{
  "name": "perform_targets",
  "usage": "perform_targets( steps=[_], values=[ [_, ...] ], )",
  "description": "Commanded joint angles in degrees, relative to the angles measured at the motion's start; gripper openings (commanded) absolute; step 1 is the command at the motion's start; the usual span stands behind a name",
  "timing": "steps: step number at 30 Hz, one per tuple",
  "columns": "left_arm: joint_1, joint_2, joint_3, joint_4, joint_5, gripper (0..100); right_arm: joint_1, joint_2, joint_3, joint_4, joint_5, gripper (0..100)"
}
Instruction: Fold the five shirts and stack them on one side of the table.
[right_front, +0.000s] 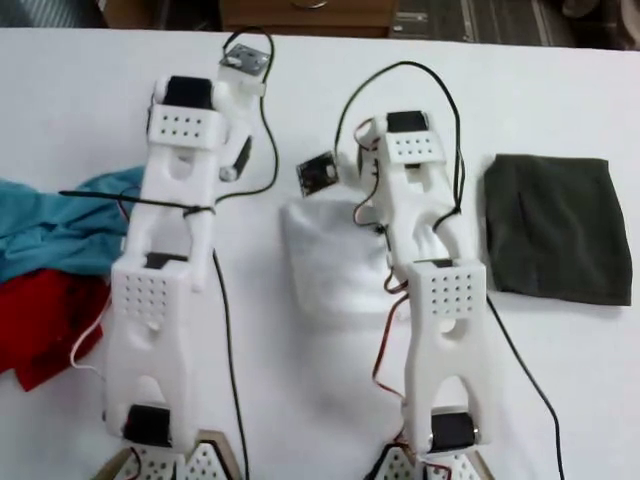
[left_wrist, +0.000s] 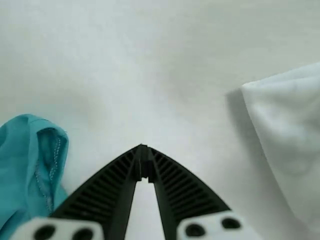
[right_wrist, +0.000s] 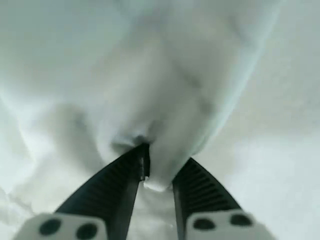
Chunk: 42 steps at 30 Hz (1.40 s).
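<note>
Evidently the white shirt (right_front: 330, 262) is the one being worked on: the right gripper (right_wrist: 161, 169) is pinching a ridge of its cloth between narrowly parted jaws, with the shirt lying in the middle of the table (right_front: 300, 400) under that arm. A dark shirt (right_front: 555, 228) is lying flat and squared off toward the right edge, looking like the start of the stack, while a teal shirt (right_front: 60, 225) and a red shirt (right_front: 40, 325) are sitting rumpled at the left, touching each other and waiting their turn. Judging by this, the next move is calling for the pinched edge to be carried across the shirt and laid down evenly, without dragging the whole garment along. The left gripper (left_wrist: 144, 162) is hanging over bare table between the teal and white shirts, its jaws closed tip to tip on nothing. The wrist views are giving the grip details that the arms are covering from above; the high view is giving the layout, though white cloth on white table is making the shirt's outline hard to read, so it is perhaps half folded.
</note>
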<state>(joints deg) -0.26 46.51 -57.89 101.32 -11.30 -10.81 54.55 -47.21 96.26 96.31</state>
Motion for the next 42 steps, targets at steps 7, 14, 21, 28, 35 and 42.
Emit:
perform_targets(
  steps=[7,14,21,28,35,42],
  values=[
    [-0.44,-0.79,-0.22,0.97,-0.18,3,6.73,-0.57,-0.35,1.63,-12.31,2.4],
    [-0.26,-0.7,-0.75,0.88,-0.18,3,10.33,-3.21,7.91,1.71,-26.46,2.3],
    [-0.18,-0.62,-0.48,0.44,-0.18,3,10.15,-13.76,19.96,1.45,-43.25,2.3],
    [-0.18,-0.62,-0.31,0.18,-0.18,3,10.77,-17.98,20.31,-1.8,-68.84,2.3],
    [-0.18,-0.62,-0.31,0.18,-0.18,3,10.59,-16.75,18.64,-4.18,-63.47,2.8],
    [-0.18,-0.62,-0.31,0.53,-0.18,3,10.59,-17.8,13.63,0.48,-45.36,22.8]
  ],
)
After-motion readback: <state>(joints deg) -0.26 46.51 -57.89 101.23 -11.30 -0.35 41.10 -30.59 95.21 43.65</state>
